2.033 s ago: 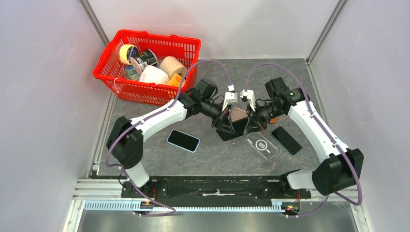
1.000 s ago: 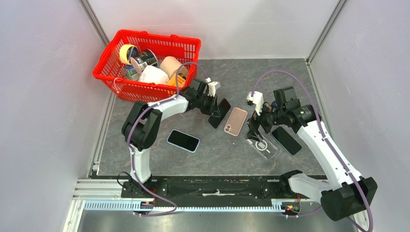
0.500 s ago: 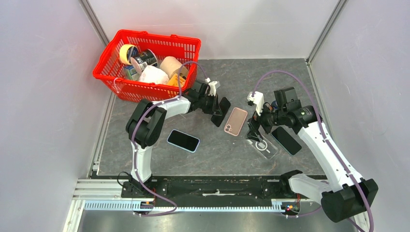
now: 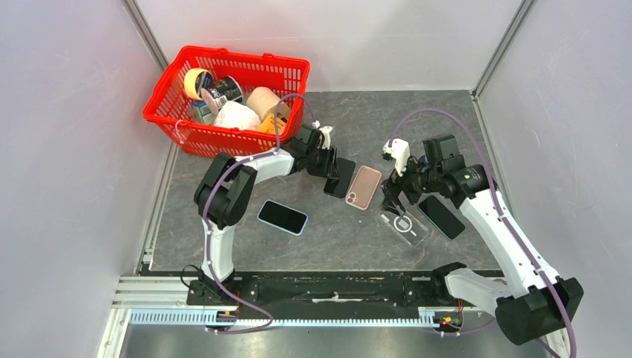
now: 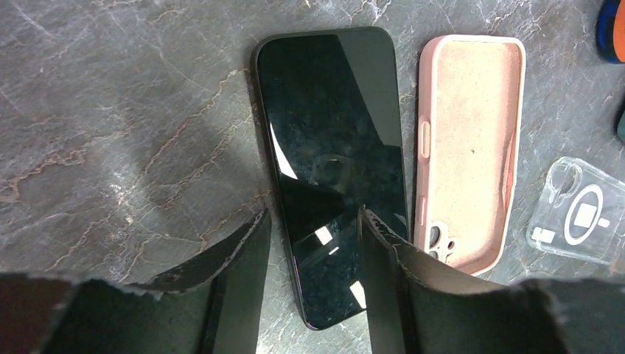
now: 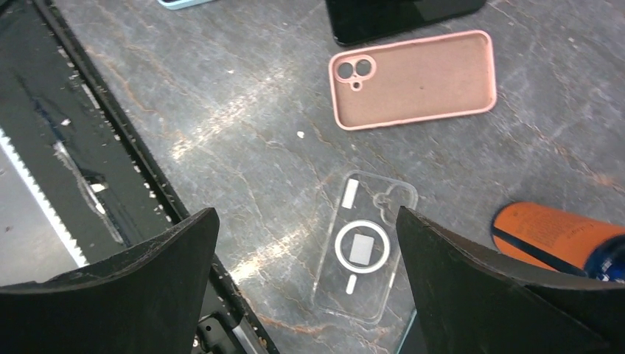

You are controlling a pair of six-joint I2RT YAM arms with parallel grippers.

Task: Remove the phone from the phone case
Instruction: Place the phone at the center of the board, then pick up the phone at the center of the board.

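Note:
The black phone [image 5: 332, 147] lies flat and screen-up on the stone table, with the empty pink phone case [image 5: 464, 140] lying inside-up just to its right. In the top view the phone [image 4: 344, 177] and the case [image 4: 363, 186] sit side by side at mid-table. My left gripper [image 5: 313, 232] hovers over the phone's near end with its jaws apart, and the phone rests on the table below them. My right gripper [image 6: 307, 221] is wide open and holds nothing, hanging above a clear case [image 6: 365, 247].
A red basket [image 4: 223, 142] of household items stands at the back left. A phone in a light-blue case [image 4: 282, 216] lies front left, and another black phone [image 4: 441, 216] lies beside the clear case [image 4: 403, 226]. An orange-and-blue object [image 6: 560, 236] is near the right gripper.
My left gripper's jaws have parted, and the black phone went from tilted in their grip to lying flat beside the pink case. The right arm has barely moved.

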